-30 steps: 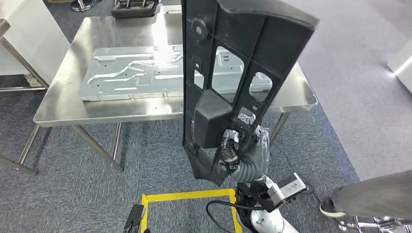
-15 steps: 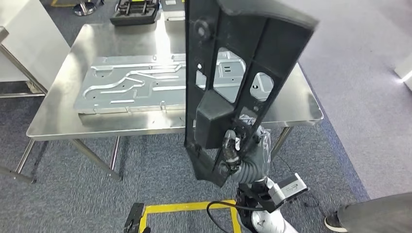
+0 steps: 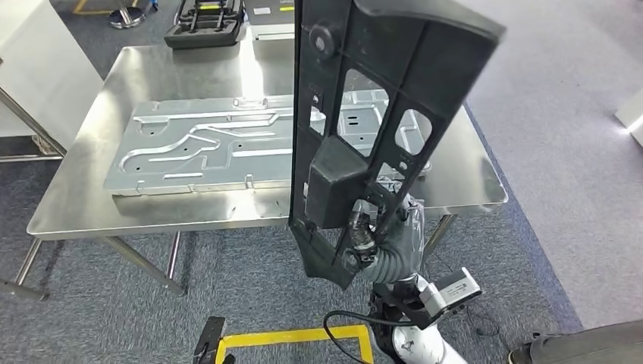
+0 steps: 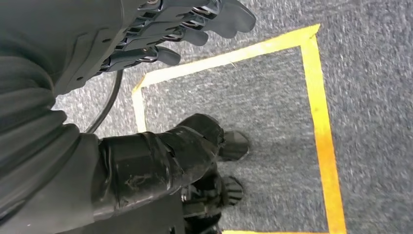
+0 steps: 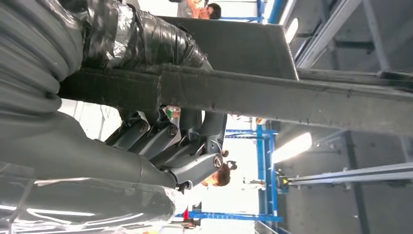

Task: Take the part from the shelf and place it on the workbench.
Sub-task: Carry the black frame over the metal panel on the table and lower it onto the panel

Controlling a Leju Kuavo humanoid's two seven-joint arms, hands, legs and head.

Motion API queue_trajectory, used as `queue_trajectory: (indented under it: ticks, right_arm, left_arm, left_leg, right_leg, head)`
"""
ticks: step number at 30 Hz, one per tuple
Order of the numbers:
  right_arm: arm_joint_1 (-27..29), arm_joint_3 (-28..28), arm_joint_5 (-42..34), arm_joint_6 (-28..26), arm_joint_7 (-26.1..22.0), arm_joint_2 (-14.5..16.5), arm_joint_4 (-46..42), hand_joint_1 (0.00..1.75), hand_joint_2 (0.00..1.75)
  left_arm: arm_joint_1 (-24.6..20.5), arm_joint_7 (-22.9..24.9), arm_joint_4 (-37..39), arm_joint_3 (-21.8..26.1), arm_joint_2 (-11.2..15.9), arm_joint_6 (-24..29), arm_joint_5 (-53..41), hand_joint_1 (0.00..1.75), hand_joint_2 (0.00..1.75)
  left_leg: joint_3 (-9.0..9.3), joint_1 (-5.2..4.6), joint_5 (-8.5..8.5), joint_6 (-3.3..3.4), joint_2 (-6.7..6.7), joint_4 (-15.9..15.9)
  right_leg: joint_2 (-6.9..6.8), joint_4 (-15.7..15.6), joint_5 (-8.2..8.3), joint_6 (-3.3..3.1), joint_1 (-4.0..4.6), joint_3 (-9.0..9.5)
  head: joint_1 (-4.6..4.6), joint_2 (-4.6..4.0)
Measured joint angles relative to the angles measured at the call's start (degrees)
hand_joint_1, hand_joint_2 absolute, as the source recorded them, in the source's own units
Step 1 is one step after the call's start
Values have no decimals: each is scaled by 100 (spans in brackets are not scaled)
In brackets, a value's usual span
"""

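The right hand [image 3: 373, 231] grips the black plastic part [image 3: 364, 106] near its lower end, holding it upright at centre frame, in front of the steel workbench [image 3: 91, 205]. A stamped metal panel [image 3: 197, 144] lies on the workbench. The left hand [image 4: 185, 29] hangs above the carpet, holding nothing, fingers loosely extended.

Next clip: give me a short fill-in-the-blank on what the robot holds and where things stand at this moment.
1. The black plastic part is held upright by the robot's ____ hand.
2. The left hand hangs over grey carpet marked with ____ tape.
3. On the steel workbench lies a flat stamped ____ panel.

Missing words: right; yellow; metal
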Motion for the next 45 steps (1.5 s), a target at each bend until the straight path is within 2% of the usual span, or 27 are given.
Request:
queue_trajectory:
  ticks: [2,3,5,6,7,8,10,11,12,16,18,20,22,23,24,26,28,32,33,36,37,38,39,41,42,43,45]
  right_arm:
    - [0,-19,1,-13,2,-2,-2,175,175]
    - [-3,-28,2,-16,3,-3,-5,175,175]
    - [2,-41,7,-40,11,-3,-10,175,175]
    - [12,-43,11,-57,20,-3,-10,175,175]
    - [20,-43,15,-74,28,-4,-9,175,175]
    - [26,-44,21,-91,34,-4,-8,175,175]
    - [28,-45,71,-135,38,-5,3,175,175]
    - [24,-46,112,-170,40,-5,13,175,175]
    - [22,-47,154,-203,45,-5,22,175,175]
    - [22,-58,206,-275,70,-5,35,175,175]
    - [5,-67,205,-282,75,-5,33,175,175]
    - [-7,-69,204,-282,81,-5,34,175,175]
    - [-7,-69,199,-281,91,-5,38,175,175]
    - [-6,-69,197,-281,97,-5,40,175,175]
    - [-6,-69,195,-280,101,-5,41,175,175]
    - [-8,-69,195,-280,104,-5,45,175,175]
    - [-14,-70,193,-280,110,-4,52,175,175]
    - [-33,-75,191,-280,121,-5,63,175,175]
    - [-45,-78,193,-280,118,-5,63,175,175]
    - [-51,-91,208,-295,115,-5,67,175,175]
    - [-47,-99,231,-309,116,-6,72,175,175]
    - [-46,-112,276,-328,122,-7,76,175,175]
    - [-49,-128,360,-357,140,-8,79,175,175]
    - [-71,-165,758,-432,282,-30,87,175,175]
    - [-98,-183,1105,-470,453,-58,94,175,175]
    - [-133,-202,1522,-495,693,-104,102,175,175]
    - [-208,-271,2261,-497,1220,-241,111,175,175]
  left_arm:
    - [2,-5,0,0,3,2,1,0,175]
    - [-8,-7,0,0,3,2,1,0,175]
    - [-22,-7,0,0,4,1,5,0,175]
    - [-16,-7,0,0,5,0,9,0,175]
    - [-5,-6,0,0,6,-4,14,0,175]
    - [5,-5,0,0,8,-11,22,0,175]
    - [16,-2,0,0,12,-40,32,0,175]
    - [10,1,0,1,15,-54,37,0,175]
    - [-1,2,0,2,19,-64,39,0,175]
    - [-16,1,0,5,25,-68,40,0,175]
    - [-27,0,0,9,25,-68,39,0,175]
    - [-31,0,0,22,25,-68,39,0,175]
    - [-12,1,0,32,25,-68,39,0,175]
    - [-3,2,0,33,25,-68,38,0,175]
    - [1,2,0,33,26,-68,37,0,175]
    - [4,2,1,36,34,-67,35,0,175]
    - [8,3,1,38,49,-65,34,0,175]
    - [6,4,0,40,60,-64,3,0,175]
    - [-3,4,0,40,63,-63,-3,0,175]
    - [-25,5,0,42,71,-60,-7,0,175]
    - [-19,7,0,42,71,-58,-5,0,175]
    - [-9,7,0,42,70,-57,-4,0,175]
    - [1,6,0,42,69,-57,-2,0,175]
    - [10,-3,0,43,68,-66,-3,0,175]
    - [3,-12,0,45,71,-74,-5,0,175]
    - [-3,-23,0,48,75,-88,-7,0,175]
    - [-2,-50,0,54,85,-136,-7,0,175]
  left_leg:
    - [136,22,34,54,5,-52]
    - [192,28,23,70,10,-66]
    - [244,27,-33,89,11,-64]
    - [272,28,-67,86,8,-62]
    - [312,31,-106,77,5,-60]
    - [367,38,-151,62,0,-58]
    - [493,54,-262,13,-8,-56]
    - [540,57,-312,-19,-13,-48]
    - [557,58,-354,-55,-15,-51]
    - [570,60,-399,-182,-10,58]
    - [308,71,-473,-222,1,543]
    - [-191,75,-682,-259,8,1271]
    - [-589,75,-831,-258,8,1620]
    - [-664,73,-767,-239,8,1536]
    - [-652,66,-568,-205,8,1275]
    - [-518,18,36,-109,8,573]
    - [-416,-42,330,-27,-3,152]
    - [-200,-31,316,59,-8,-31]
    - [-130,-20,308,73,-5,-51]
    - [-17,-6,204,97,-5,-60]
    - [21,-3,158,93,-10,-57]
    - [70,2,108,86,-17,-50]
    - [133,9,51,75,-22,-37]
    - [253,20,-78,37,-29,8]
    - [279,21,-133,11,-35,37]
    - [282,19,-176,-22,-39,65]
    - [276,11,-217,-78,-50,93]
  right_leg:
    - [-10,253,-111,48,-7,-66]
    - [-14,504,-240,74,-17,-196]
    - [-18,1154,-517,121,-34,-605]
    - [-19,1388,-577,141,-46,-800]
    - [-20,1452,-533,156,-61,-919]
    - [-21,1318,-378,168,-77,-938]
    - [-22,630,133,184,-108,-746]
    - [-22,307,274,172,-106,-660]
    - [-21,103,364,138,-96,-602]
    - [-4,-23,316,-72,-63,-496]
    - [-11,-58,259,-142,-67,-363]
    - [-20,-70,171,-181,-50,-255]
    - [-8,-70,67,-190,-28,-134]
    - [0,-70,9,-190,-15,-57]
    - [5,-72,-55,-189,-2,36]
    - [8,-81,-184,-175,14,192]
    - [21,-97,-279,-124,18,292]
    - [11,82,-318,-30,19,339]
    - [3,300,-375,-8,15,232]
    - [-9,1241,-789,67,-21,-432]
    - [-10,1397,-900,88,-34,-618]
    - [-10,1373,-894,104,-46,-714]
    - [-11,1177,-734,116,-57,-727]
    - [-11,525,-120,128,-71,-633]
    - [-13,277,95,101,-67,-599]
    - [-11,141,244,61,-60,-588]
    - [-10,107,261,-44,-42,-580]
  head:
    - [24,0]
    - [30,0]
    - [41,0]
    - [41,0]
    - [41,0]
    - [42,0]
    - [45,0]
    - [45,0]
    - [44,0]
    - [28,0]
    - [18,0]
    - [10,0]
    - [11,0]
    - [11,0]
    - [11,0]
    - [19,0]
    - [17,0]
    - [13,0]
    - [10,0]
    - [8,0]
    - [8,0]
    - [7,0]
    - [8,0]
    - [12,0]
    - [13,0]
    - [8,0]
    - [2,0]
